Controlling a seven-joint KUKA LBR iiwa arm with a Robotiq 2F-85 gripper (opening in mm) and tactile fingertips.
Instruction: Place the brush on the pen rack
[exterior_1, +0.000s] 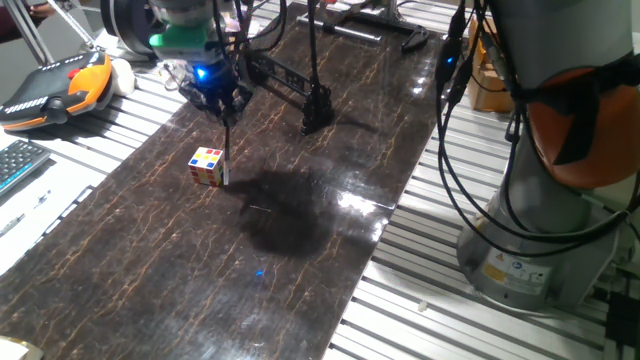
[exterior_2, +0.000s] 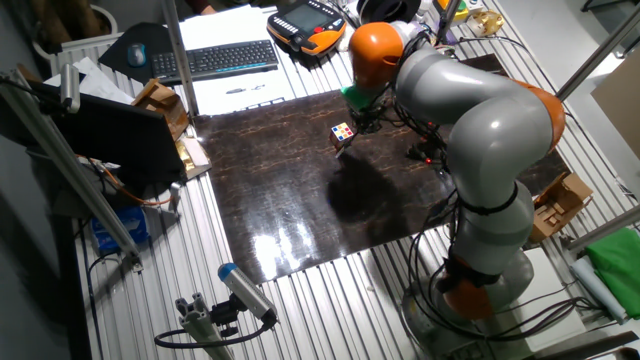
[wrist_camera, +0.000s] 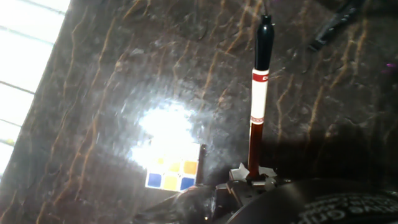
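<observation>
The brush (wrist_camera: 259, 106) is clamped in the tool (exterior_1: 228, 100), hanging upright just beside the cube (exterior_1: 208, 166), above the dark marbled surface (exterior_1: 300, 260). The pen rack (exterior_1: 290, 85) is seen behind the tool, toward the surface's far end. A keyboard (exterior_2: 215, 58) and an orange pendant (exterior_1: 60, 90) are laid past the surface's edge. From the other fixed view, the tool is seen beside the cube. A red-and-white band is carried on the brush; its writing cannot be read.

The bench (exterior_1: 330, 260) top is dark, glossy, marble-veined and mirrors the lamps; its edges are ribbed matt metal. The brush (wrist_camera: 258, 106) shaft looks lacquered and smooth. The cube (exterior_1: 208, 166) is shiny plastic, the rack (exterior_1: 290, 85) matt black.
</observation>
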